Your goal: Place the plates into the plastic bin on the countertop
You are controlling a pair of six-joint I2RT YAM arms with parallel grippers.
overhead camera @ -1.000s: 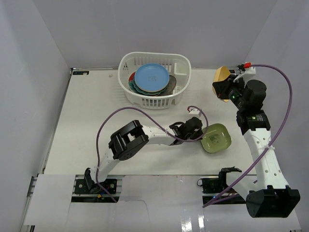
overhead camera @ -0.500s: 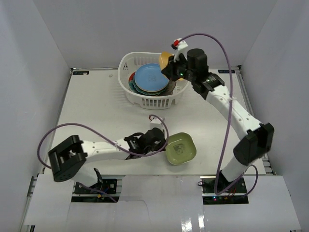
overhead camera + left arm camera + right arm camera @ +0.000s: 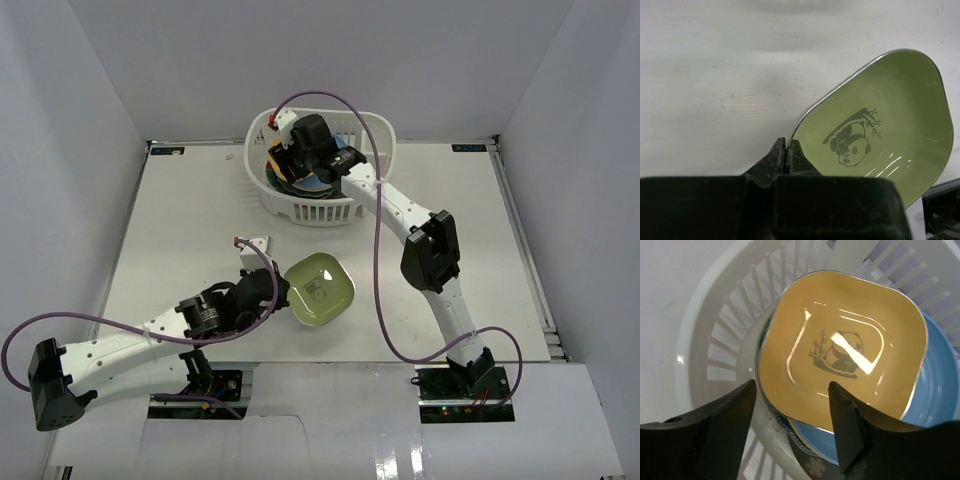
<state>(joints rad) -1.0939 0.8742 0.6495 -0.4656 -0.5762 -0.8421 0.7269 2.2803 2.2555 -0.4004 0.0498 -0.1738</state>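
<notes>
My left gripper (image 3: 786, 148) is shut on the rim of a green squarish plate (image 3: 875, 135) with a panda print. It holds the plate tilted just above the white countertop (image 3: 180, 220), in front of the plastic bin (image 3: 370, 190); from above the green plate (image 3: 318, 290) shows near the middle front. My right gripper (image 3: 792, 410) hangs inside the bin (image 3: 715, 325), jaws open either side of the near edge of a yellow squarish plate (image 3: 840, 345). That plate lies on a light blue plate (image 3: 940, 385) atop the stack. Other plates beneath are mostly hidden.
Grey walls close in the countertop on three sides. The right arm (image 3: 400, 205) stretches from the near edge across to the bin. Purple cables (image 3: 380, 300) loop over both arms. A dark plate with a snowflake mark (image 3: 812, 466) peeks out under the blue one.
The right arm swung from the right wall over into the bin, opened and let the yellow plate go onto the blue one. The left arm drew back left, carrying the green plate.
</notes>
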